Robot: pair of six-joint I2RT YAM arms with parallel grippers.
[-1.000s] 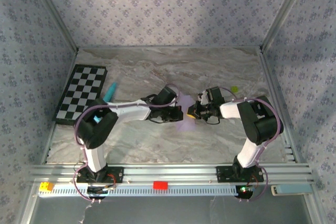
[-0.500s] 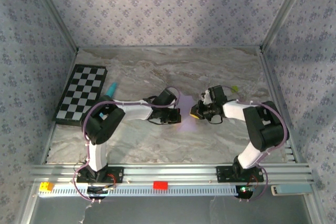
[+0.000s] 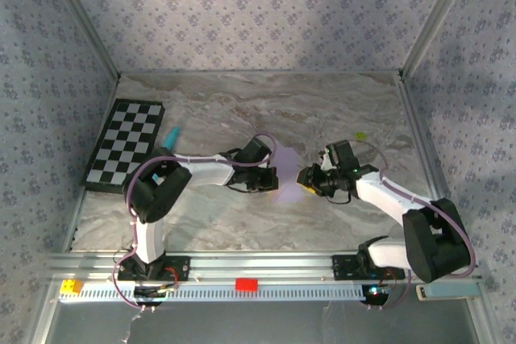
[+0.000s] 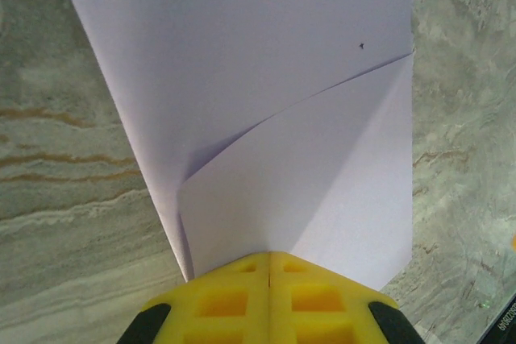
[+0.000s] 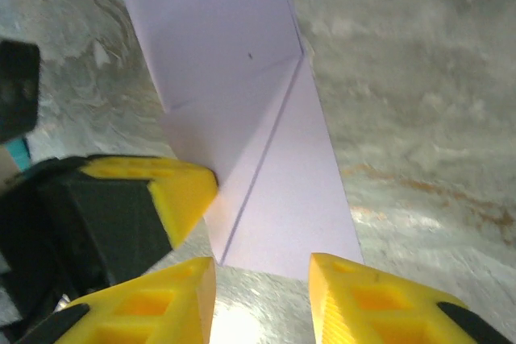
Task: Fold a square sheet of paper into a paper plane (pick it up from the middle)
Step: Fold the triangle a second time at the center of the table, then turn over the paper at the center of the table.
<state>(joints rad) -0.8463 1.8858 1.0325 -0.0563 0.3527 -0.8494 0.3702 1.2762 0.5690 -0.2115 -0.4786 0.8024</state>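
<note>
right gripper (image 3: 305, 176) (image 5: 262, 270): jaws, closed a second ago, now stand apart; it has backed a little to the right, off the folded lilac paper (image 3: 285, 185) (image 5: 242, 78).
right arm (image 3: 399, 201): elbow, upright behind the wrist before, has swung down and outward to the right; forearm now lies low and stretched.
folded lilac paper: right end now uncovered.
</note>
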